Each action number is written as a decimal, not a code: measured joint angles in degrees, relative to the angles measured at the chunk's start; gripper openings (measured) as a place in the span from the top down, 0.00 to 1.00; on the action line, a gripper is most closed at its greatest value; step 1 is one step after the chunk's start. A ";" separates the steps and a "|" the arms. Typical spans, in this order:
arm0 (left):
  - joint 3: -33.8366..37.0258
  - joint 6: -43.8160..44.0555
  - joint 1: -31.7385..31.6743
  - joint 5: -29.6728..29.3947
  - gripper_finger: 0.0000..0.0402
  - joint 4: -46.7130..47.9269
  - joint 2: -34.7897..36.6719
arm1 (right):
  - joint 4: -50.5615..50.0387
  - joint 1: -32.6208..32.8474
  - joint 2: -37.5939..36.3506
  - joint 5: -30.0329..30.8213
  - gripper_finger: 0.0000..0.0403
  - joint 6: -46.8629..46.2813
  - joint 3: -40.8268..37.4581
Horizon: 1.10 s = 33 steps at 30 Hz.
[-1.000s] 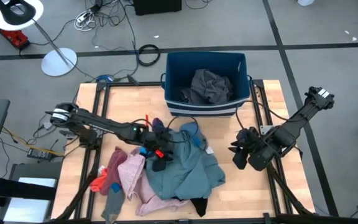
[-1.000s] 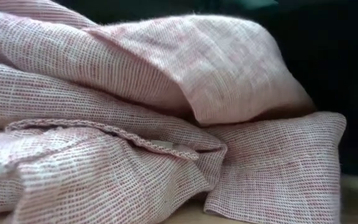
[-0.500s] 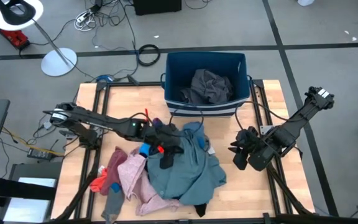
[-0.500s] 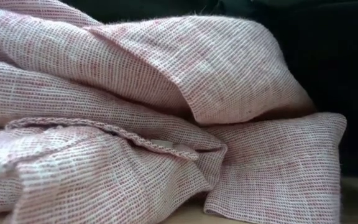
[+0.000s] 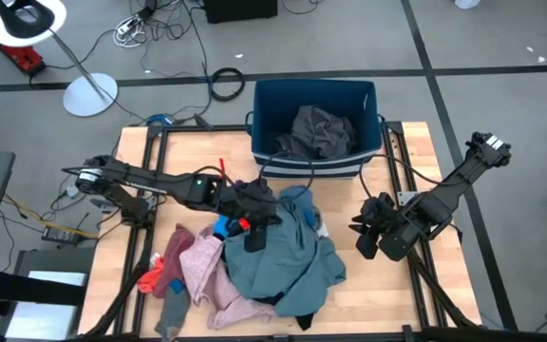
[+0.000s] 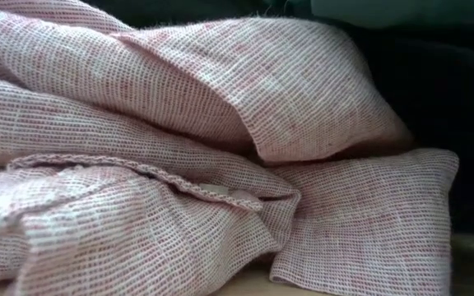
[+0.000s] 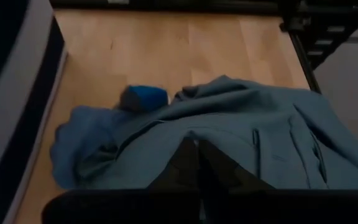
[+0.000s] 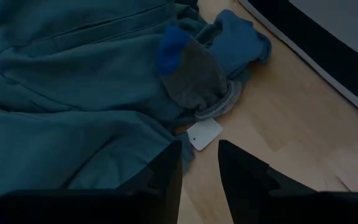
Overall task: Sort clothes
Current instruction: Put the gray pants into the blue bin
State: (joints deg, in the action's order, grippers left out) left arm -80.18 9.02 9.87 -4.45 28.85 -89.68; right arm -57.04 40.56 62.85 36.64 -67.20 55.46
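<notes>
1. From overhead I see the left gripper point(image 5: 257, 220) stretched out over the middle of the table point(image 5: 392, 285), raised well above the table, over the upper part of the teal-grey garment point(image 5: 288, 261).
2. In the left wrist view its fingers are pressed together with teal-grey cloth bunched around them, so I read it as clamped on that garment point(image 7: 247, 143).
3. The right gripper point(image 5: 368, 236) waits at the table's right side, just beside the garment's right edge. Its wrist view shows the two fingers point(image 8: 166, 174) parted with bare wood and a small white tag point(image 8: 204, 134) between and ahead of them.
4. The teal-grey garment covers the table's centre; a bright blue piece point(image 5: 297, 201) lies at its top edge, near the bin point(image 5: 316, 95).
5. The right wrist view shows a grey and blue sock point(image 8: 194, 78) lying on the teal cloth, next to that blue piece point(image 8: 241, 37).
6. A pink garment point(image 5: 207, 275) lies left of the teal one, touching it; it fills the low view point(image 6: 179, 164).
7. A red-orange item point(image 5: 150, 278) sits at the pile's far left, and a black piece point(image 5: 304, 316) pokes out at the front edge.
8. A dark grey garment point(image 5: 319, 131) lies inside the bin.
</notes>
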 joint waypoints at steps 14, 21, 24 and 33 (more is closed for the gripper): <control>0.02 -1.31 -0.12 -6.69 1.00 -6.01 4.22 | 1.28 -1.07 0.02 0.49 0.74 4.21 0.00; 0.02 -1.31 -0.11 -7.74 1.00 -6.03 4.55 | 5.56 -2.81 0.02 1.75 0.74 7.93 0.02; 0.02 -1.31 -0.11 -7.91 1.00 -6.37 4.65 | 9.02 -3.55 0.02 1.75 0.74 11.14 0.00; 0.02 -1.49 -0.11 -8.24 1.00 -6.24 4.65 | 18.69 -7.01 0.03 1.47 0.74 22.34 0.02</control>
State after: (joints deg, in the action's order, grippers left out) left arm -80.16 7.53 9.76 -12.69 22.61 -85.03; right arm -38.35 33.55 62.88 38.11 -44.86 55.48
